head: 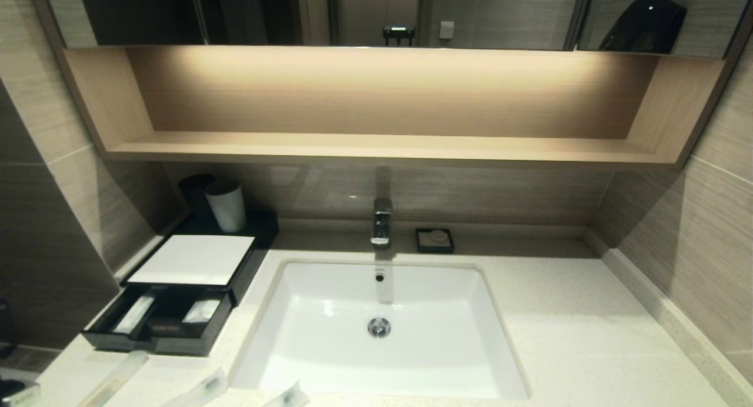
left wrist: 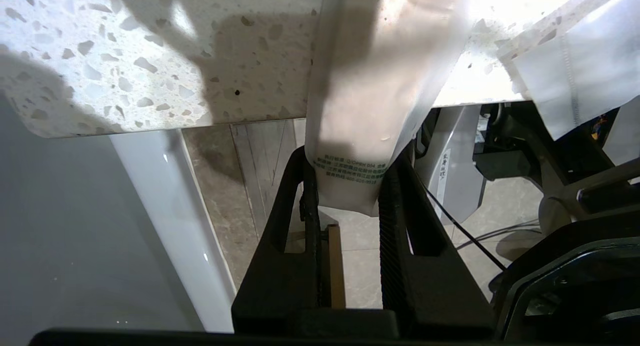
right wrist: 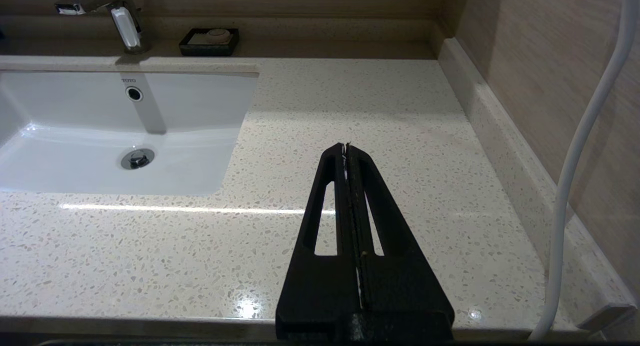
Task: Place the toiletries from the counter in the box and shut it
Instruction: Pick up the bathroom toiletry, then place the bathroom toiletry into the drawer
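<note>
The black box [head: 244, 266] with its white top panel stands at the back left of the counter [head: 565, 330]. Its front drawer [head: 159, 343] is pulled out, with whitish packets in two compartments. Three toiletry packets lie at the counter's front edge: left [head: 112, 379], middle [head: 203, 389], right [head: 288, 396]. My left gripper [left wrist: 345, 186] is at that front edge, shut on the overhanging end of one packet [left wrist: 370, 101], both fingers pressing its sides. Another packet [left wrist: 575, 71] lies beside it. My right gripper [right wrist: 346, 148] is shut and empty above the counter to the right of the basin.
The white basin [head: 376, 336] is set in the counter's middle, with a chrome tap [head: 382, 222] behind it. A small black soap dish [head: 435, 240] sits to the right of the tap. A white cup [head: 225, 206] and a dark cup stand behind the box. A wooden shelf hangs above.
</note>
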Tool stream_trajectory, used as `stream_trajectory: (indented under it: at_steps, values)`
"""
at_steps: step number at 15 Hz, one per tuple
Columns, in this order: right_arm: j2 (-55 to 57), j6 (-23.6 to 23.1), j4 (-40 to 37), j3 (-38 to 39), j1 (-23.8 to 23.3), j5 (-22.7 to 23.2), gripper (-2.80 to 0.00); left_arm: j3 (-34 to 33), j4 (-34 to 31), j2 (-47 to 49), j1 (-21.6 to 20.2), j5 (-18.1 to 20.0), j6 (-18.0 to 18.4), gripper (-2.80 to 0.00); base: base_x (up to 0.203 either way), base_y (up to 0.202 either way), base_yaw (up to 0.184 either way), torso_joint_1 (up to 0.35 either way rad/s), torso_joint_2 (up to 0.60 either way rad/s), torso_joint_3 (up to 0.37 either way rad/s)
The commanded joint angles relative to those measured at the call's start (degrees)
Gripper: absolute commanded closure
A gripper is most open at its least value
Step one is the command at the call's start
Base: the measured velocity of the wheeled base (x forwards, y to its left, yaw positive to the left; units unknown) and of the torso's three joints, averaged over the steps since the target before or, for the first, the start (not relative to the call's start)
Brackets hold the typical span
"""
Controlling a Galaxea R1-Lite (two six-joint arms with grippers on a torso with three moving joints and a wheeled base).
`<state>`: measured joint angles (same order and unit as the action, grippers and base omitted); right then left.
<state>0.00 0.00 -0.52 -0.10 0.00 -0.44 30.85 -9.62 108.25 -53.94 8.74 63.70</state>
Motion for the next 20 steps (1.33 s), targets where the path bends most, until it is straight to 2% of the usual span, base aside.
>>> stream_trajectory:
  at_steps: [1,8,13,16,20]
  values:
    - [0.0,0.0,0.0,0.01,0.0,0.0,0.0,0.0,-0.05,-0.66,-0.02,0.14,0.38,0.0,0.0,0.0,0.0,0.0,0.0,0.0]
    - [0.0,0.0,0.0,0.01,0.0,0.0,0.0,-0.38,-1.93,-7.3,-0.11,0.36,0.41,0.0,0.0,0.0,0.0,0.0,0.0,0.0]
    - [0.0,0.06,0.0,0.01,0.0,0.0,0.0,0.62,-6.29,-11.74,-0.11,0.41,-0.41,0.0,0.0,0.0,0.0,0.0,0.0,0.0]
    - [0.0,0.0,0.0,0.01,0.0,0.0,0.0,4.43,-11.39,-13.58,-0.11,0.41,-4.62,0.0,0.0,0.0,0.0,0.0,0.0,0.0]
    - [0.0,0.0,0.0,0.01,0.0,0.0,0.0,12.9,-23.31,-14.46,-0.11,2.61,-9.87,0.0,0.0,0.0,0.0,0.0,0.0,0.0]
